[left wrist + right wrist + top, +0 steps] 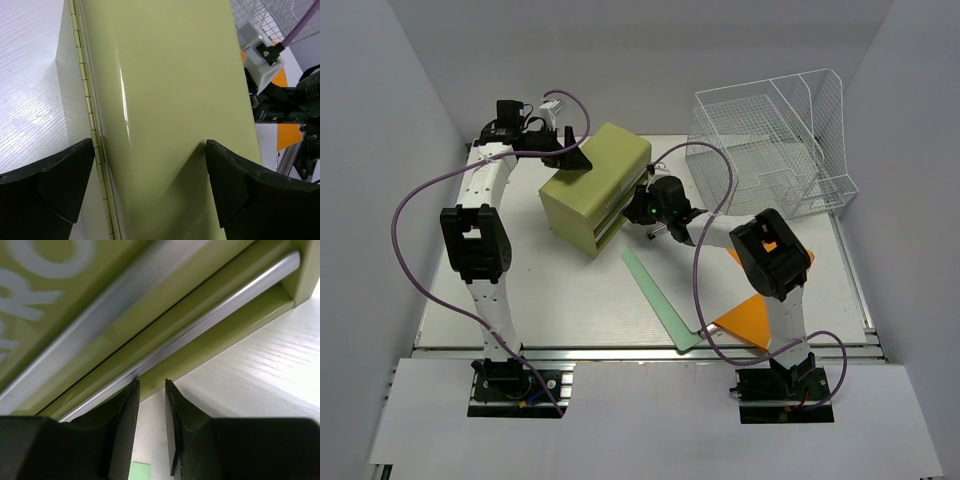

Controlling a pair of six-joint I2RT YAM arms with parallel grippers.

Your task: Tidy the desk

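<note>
On the white desk [570, 290] stands an olive-green drawer box [592, 185], turned at an angle. My left gripper [572, 158] rests over the box's top at its back edge, open wide. In the left wrist view the smooth green top [165, 100] fills the space between the fingers [235, 185], with the hinge strip [92, 115] by the left one. My right gripper [638, 203] is at the box's front. In the right wrist view its jaws [151, 382] stand a narrow gap apart with nothing between them. The tips sit just below the drawer's silver handle bar [210, 320], and the left tip touches it.
A white wire tray rack [770, 150] stands at the back right. A pale green flat folder [660, 295] lies diagonally toward the front rail. Orange sheets [750, 320] lie by the right arm's base. Purple cables loop over both arms.
</note>
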